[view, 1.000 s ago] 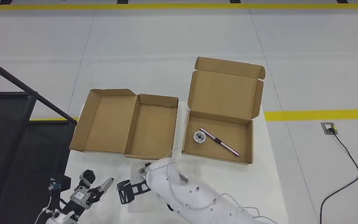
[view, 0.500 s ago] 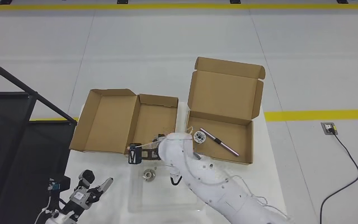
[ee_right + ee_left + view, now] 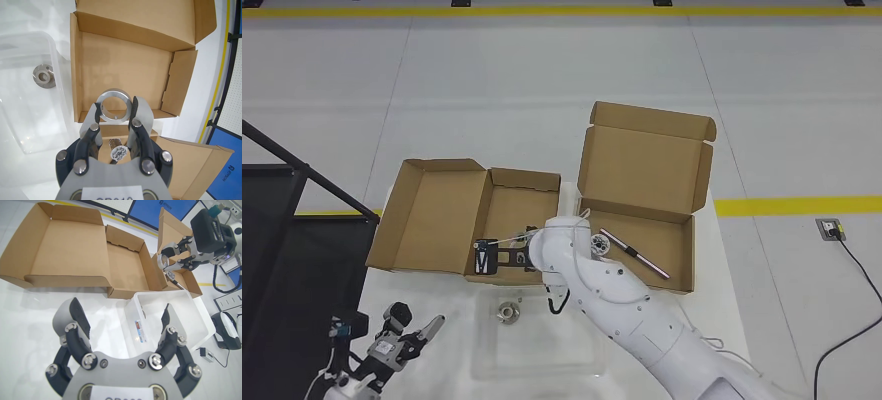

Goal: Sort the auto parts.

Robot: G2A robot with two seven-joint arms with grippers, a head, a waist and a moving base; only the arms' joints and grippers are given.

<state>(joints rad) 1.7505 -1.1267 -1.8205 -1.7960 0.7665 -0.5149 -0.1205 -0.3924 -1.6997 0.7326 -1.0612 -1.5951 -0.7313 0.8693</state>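
From above, the left gripper [image 3: 121,303] sits low at about 7 o'clock on the white table [image 3: 432,300]. Its 2 black-padded jaws are spread wide with nothing between them, over bare tabletop just short of the clear plastic bin [image 3: 562,350]. Up at about 10 o'clock lies the left cardboard box [image 3: 432,215], opened flat, with its lid half toward 9 o'clock and its shallow tray half toward 3 o'clock. Both halves show bare cardboard. The right gripper [image 3: 115,108] hangs in the air over this box's tray half. Its jaws pinch a silver metal ring [image 3: 107,115] across the outer wall, 1 pad on each side. Cardboard shows through the ring's opening, and there is a small hole in its side. The ring is lifted clear of the box, toward the tray's 3 o'clock wall, though I cannot tell exactly which spot of the floor lies beneath it. The bin stands at about 6 o'clock, just below the near walls of both boxes. It holds 1 flanged metal bushing [image 3: 507,313] near its 11 o'clock corner. At about 2 o'clock stands the right cardboard box [image 3: 642,170], its lid raised toward 12 o'clock behind the tray. Inside the tray, a small cylindrical part with a slotted end face rests on the 9 o'clock side. A slim rod [image 3: 637,254] lies just beside it, running slantwise from 10 o'clock toward 4 o'clock across the floor.
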